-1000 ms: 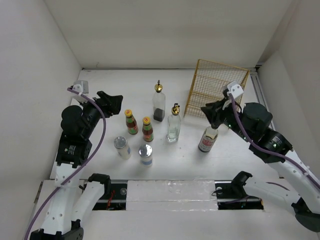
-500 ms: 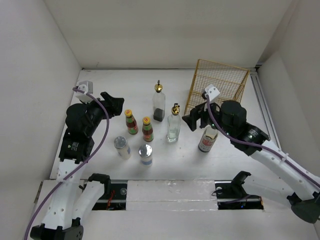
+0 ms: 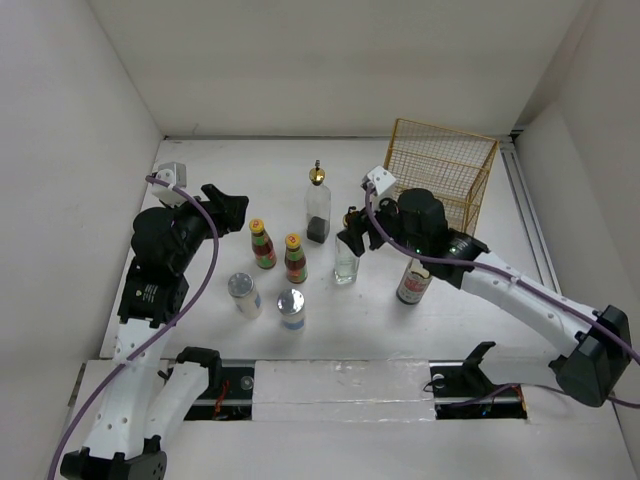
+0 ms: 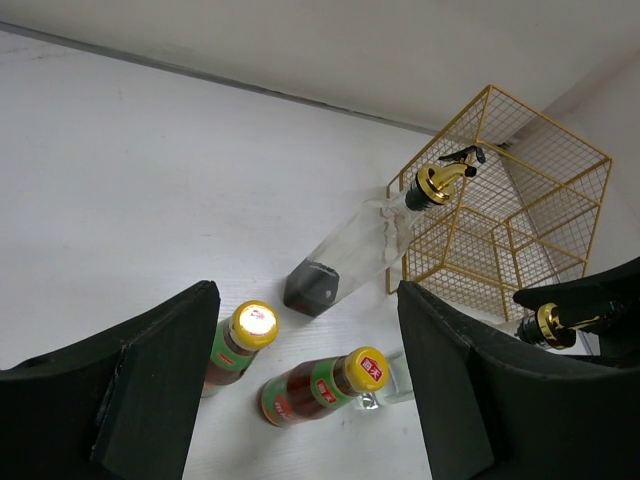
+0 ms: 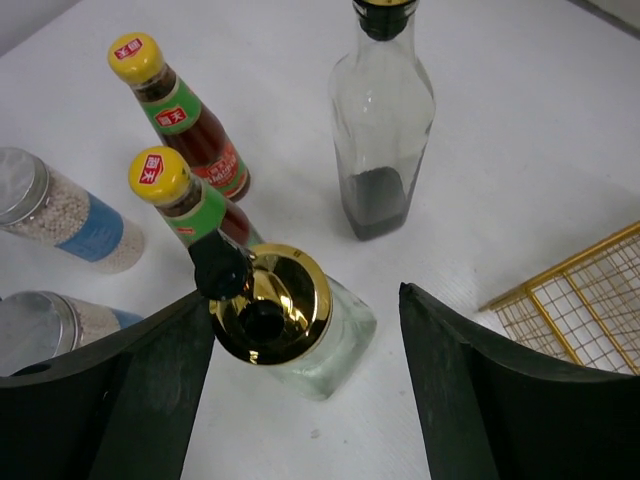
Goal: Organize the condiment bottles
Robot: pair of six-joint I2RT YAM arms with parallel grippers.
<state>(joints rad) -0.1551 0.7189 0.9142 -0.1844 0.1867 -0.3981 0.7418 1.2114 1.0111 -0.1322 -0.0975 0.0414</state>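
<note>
Wire basket (image 3: pixel 440 175): nothing in it that I can see. All bottles stand on the counter (image 3: pixel 220 170), outside it.
- Black-capped bottle (image 3: pixel 414 280): just in front of the basket.
- Right claw (image 5: pixel 300 385): jaws apart, straddling the empty-looking cruet (image 5: pixel 270 305) just left of the basket. Probably lined up for a grab.
- Dark-liquid cruet (image 3: pixel 318 215): further left.
- Left claw (image 3: pixel 228 205): jaws apart, empty, farthest from the basket, likely waiting.
- Sauce bottles (image 3: pixel 264 245): red-brown fill.
- Jars (image 3: pixel 243 295): white grains.

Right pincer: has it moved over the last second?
Yes. The right pincer swung left, from the black-capped bottle to the clear cruet.
</note>
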